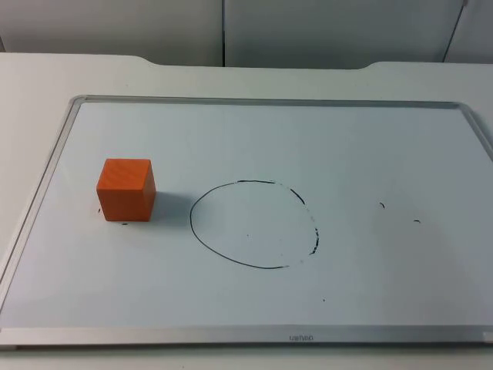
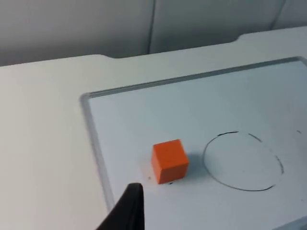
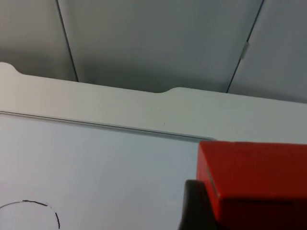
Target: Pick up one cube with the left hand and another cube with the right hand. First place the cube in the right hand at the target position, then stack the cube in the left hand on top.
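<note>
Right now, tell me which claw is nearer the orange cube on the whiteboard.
Left. The left claw is still well short of the orange cube beside the drawn circle. The right claw holds a red cube elsewhere.

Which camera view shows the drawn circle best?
The top view: the whole circle lies open on the whiteboard, right of the orange cube. The left wrist view shows it whole but slanted; the right wrist view catches just an arc.

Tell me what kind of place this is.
Probably a lab or test bench, not a home: a whiteboard lies flat on a white table before a grey partition, with a hand-drawn circle as target and an orange cube beside it.
</note>
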